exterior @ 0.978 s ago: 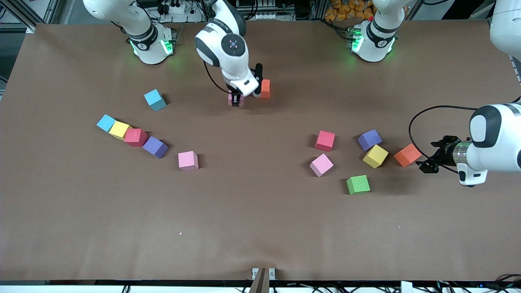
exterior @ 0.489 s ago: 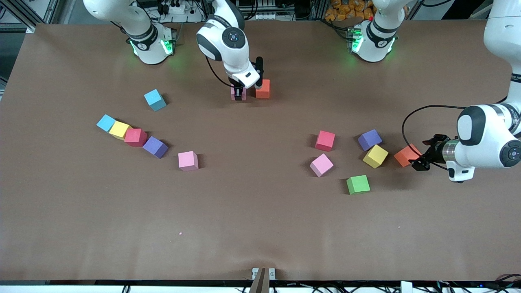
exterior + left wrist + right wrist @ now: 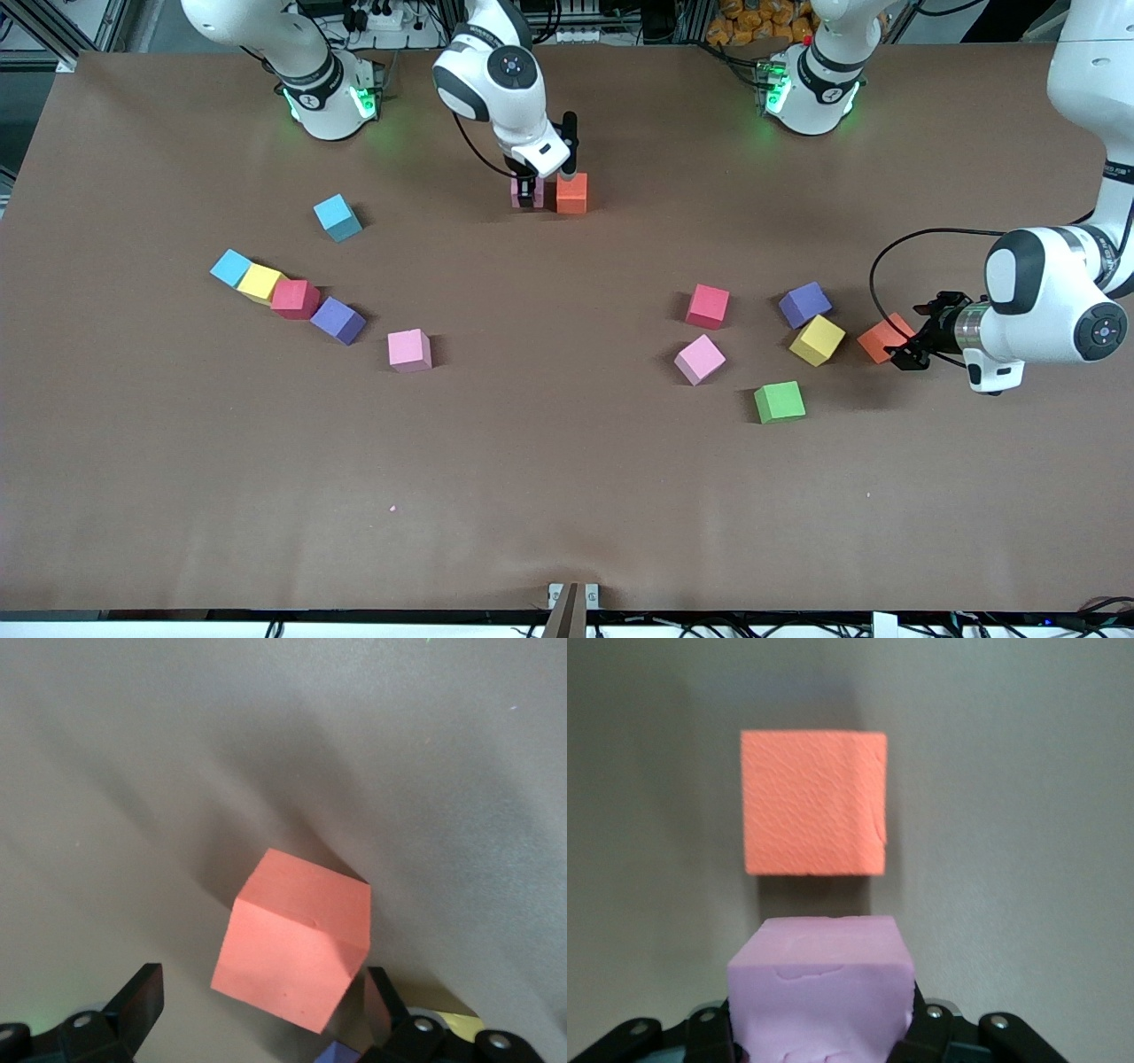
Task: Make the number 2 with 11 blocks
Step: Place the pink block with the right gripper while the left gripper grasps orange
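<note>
**Pink cube held beside orange cube; left fingers spread at second orange cube**

While the right arm's wrist covers most of it in the front view, the right gripper is clamped on a pink cube, of which only slivers show there. The right wrist view shows it better: a matte foam face with small dents, black fingers pressed against both its sides, its lower part cut off by the frame. Just beside it sits an orange cube, faintly rippled on its face in the wrist view; contact between the two cannot be judged.

The left gripper is low at the left arm's end of the table, its fingers spread wide on either side of a second orange cube. That cube stands turned at an angle with a sharp corner toward the camera. Only the fingertips show in the left wrist view, and contact cannot be confirmed.

Loose cubes lie on the brown table:
- Near the left arm: red cube, second pink cube, purple cube, yellow cube, green cube.
- Toward the right arm's end: a touching row of light-blue cube, second yellow cube, second red cube and second purple cube.
- Apart from the row: third pink cube and second light-blue cube.
</note>
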Controlling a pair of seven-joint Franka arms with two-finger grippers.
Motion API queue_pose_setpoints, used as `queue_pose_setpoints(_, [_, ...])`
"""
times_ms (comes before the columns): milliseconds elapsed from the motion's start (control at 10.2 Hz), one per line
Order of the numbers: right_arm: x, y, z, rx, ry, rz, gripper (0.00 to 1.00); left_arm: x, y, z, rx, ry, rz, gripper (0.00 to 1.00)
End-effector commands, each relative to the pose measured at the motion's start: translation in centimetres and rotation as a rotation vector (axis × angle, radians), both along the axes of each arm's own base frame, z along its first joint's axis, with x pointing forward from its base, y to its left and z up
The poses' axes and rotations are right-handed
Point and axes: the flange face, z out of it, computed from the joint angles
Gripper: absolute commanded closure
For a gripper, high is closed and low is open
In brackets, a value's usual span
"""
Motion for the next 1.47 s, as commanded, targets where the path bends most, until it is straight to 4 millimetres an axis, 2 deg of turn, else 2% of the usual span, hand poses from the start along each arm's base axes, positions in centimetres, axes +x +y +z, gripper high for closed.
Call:
queue_pose_setpoints(0, [-1.2,0.2,-0.7,0.012,-0.01,-0.015,0.58,-0.4,0.2,-0.4,0.021,-0.002,-0.058,0.0])
queue_pose_setpoints(489, [-1.3,0.1,-2.2,0.005,-0.007,-0.046,0.58,0.1,-0.1,0.5,0.013,-0.013,-0.099,0.0])
queue_pose_setpoints(880, [-1.0,0.4,-3.7,0.025,-0.016,-0.062,0.58,-0.1,-0.3,0.0,0.007,-0.004,-0.109,0.0])
queue_pose_setpoints(1370, [-0.8,1.0,-3.6,0.032,-0.019,-0.061,0.57,0.0,-1.1,-0.7,-0.009,0.002,-0.158,0.0])
